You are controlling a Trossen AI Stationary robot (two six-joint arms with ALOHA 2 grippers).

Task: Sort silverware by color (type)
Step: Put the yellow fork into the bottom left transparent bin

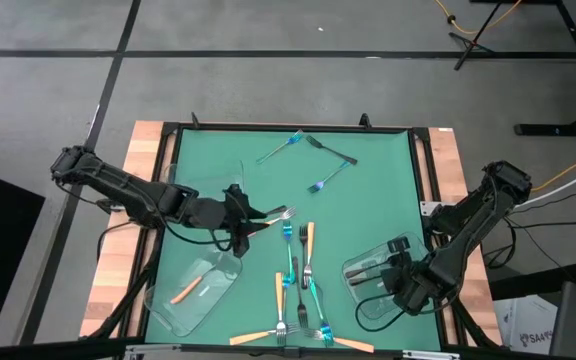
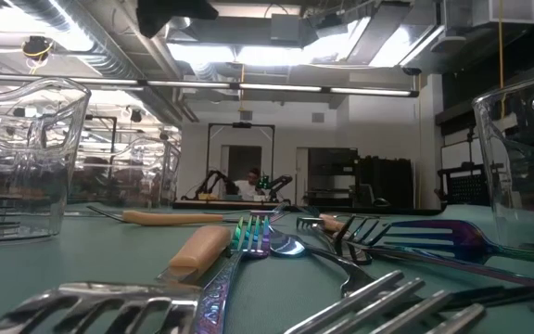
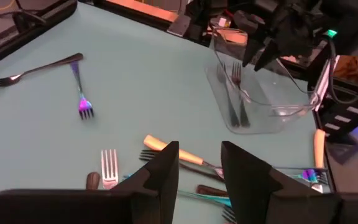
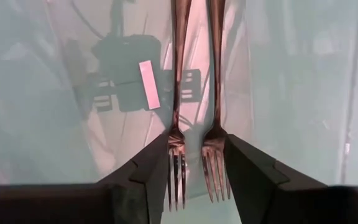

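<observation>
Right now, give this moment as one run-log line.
left pincer: open, above mat centre | right pincer: open, over right tray | dark forks: two in tray | orange fork: in left tray

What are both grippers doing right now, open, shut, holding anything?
Left gripper: jaws open, empty, above the green mat.
Right gripper: jaws open, empty, over the clear plastic tray holding two dark forks.

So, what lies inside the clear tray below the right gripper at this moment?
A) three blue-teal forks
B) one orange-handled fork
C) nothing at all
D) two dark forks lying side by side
D: the right wrist view shows two dark forks lying parallel inside the clear tray, with the open right gripper just above them; the left wrist view shows the same pair in that tray.
</observation>
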